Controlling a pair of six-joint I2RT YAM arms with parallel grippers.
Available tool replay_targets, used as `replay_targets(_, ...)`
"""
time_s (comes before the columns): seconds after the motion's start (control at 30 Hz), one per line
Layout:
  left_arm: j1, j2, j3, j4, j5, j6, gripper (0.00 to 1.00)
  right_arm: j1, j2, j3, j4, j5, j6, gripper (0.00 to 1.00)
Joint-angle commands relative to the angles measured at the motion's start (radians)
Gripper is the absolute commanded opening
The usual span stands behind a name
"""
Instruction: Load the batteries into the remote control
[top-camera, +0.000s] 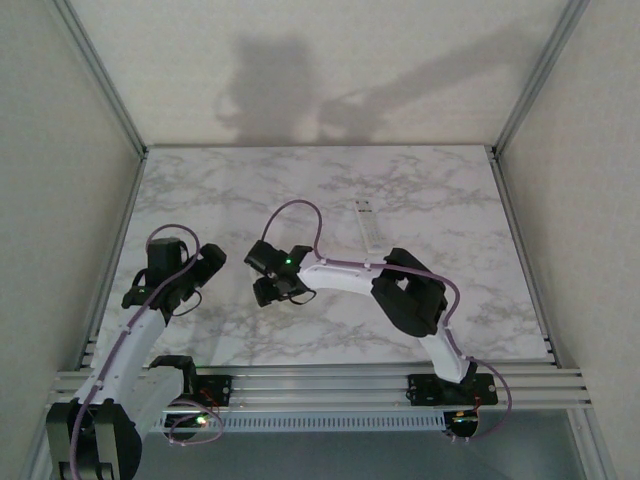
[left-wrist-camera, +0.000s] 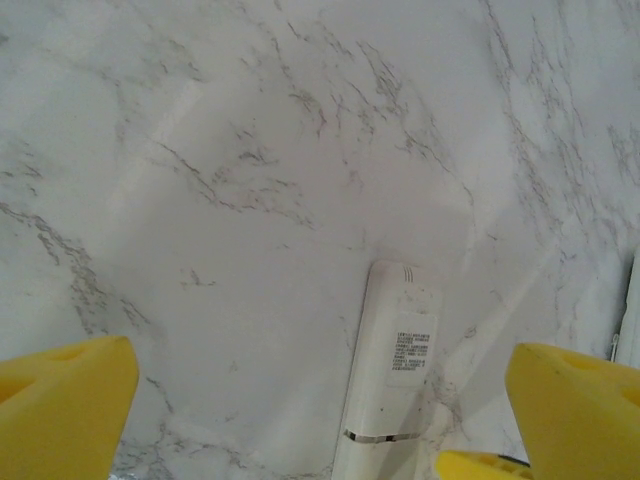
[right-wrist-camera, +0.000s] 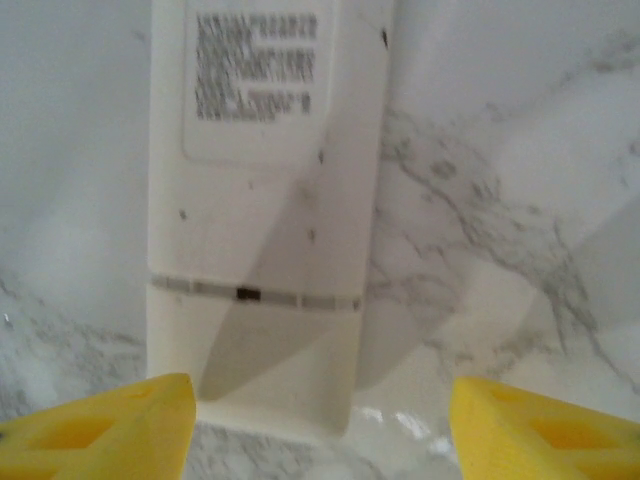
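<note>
Both tools stand jaws apart and empty, the left gripper (left-wrist-camera: 320, 400) beside and the right gripper (right-wrist-camera: 320, 420) above the remote control (right-wrist-camera: 265, 200), lying label-up left of the table's (top-camera: 450, 200) centre; judged light, rigid, slippery plastic, best pinched across its long edges.

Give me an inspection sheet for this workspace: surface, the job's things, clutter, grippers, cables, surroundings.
Surface: marble table, flat, grey-veined.
Job's things: white remote lies label side up, its near end between the open fingers of the right gripper.
Clutter: slim white bar, likely a second remote, lies apart, farther back.
Grippers: left gripper open, holding nothing; right gripper open at the remote, no grip seen.
Cables: purple cables run along both arms, looping above the table.
Surroundings: aluminium frame rails, pale walls, arm shadows on the back wall.
</note>
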Motion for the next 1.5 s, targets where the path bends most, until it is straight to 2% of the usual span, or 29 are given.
replay_targets(0.0,0.011,0.028,-0.004,0.019,0.047,0.023,0.95,0.0,-0.074,-0.044,0.01,-0.023,0.034,0.67)
replay_targets(0.2,0.002,0.11,0.033,0.056,0.094,0.022,0.95,-0.003,-0.034,-0.05,0.019,-0.023,0.035,0.58)
replay_targets(0.43,-0.01,0.19,0.059,0.052,0.093,0.045,0.96,-0.009,0.041,0.022,-0.007,0.0,0.016,0.53)
replay_targets(0.8,-0.029,0.189,0.033,0.062,0.075,0.039,0.96,-0.033,0.106,0.109,-0.026,0.037,-0.026,0.51)
replay_targets(0.87,-0.03,0.176,0.03,0.055,0.063,0.038,0.96,-0.035,0.104,0.136,-0.05,0.038,-0.034,0.54)
replay_targets(1.0,-0.029,0.097,0.042,0.025,-0.005,0.021,0.96,-0.034,0.009,0.098,-0.025,0.038,-0.013,0.73)
replay_targets(1.1,-0.028,0.015,0.053,0.006,-0.068,-0.002,0.96,-0.035,-0.009,0.102,-0.027,0.053,0.014,0.82)
replay_targets(1.47,-0.027,-0.112,0.079,-0.06,-0.173,-0.037,0.96,-0.036,0.229,0.402,-0.187,0.118,0.063,0.87)
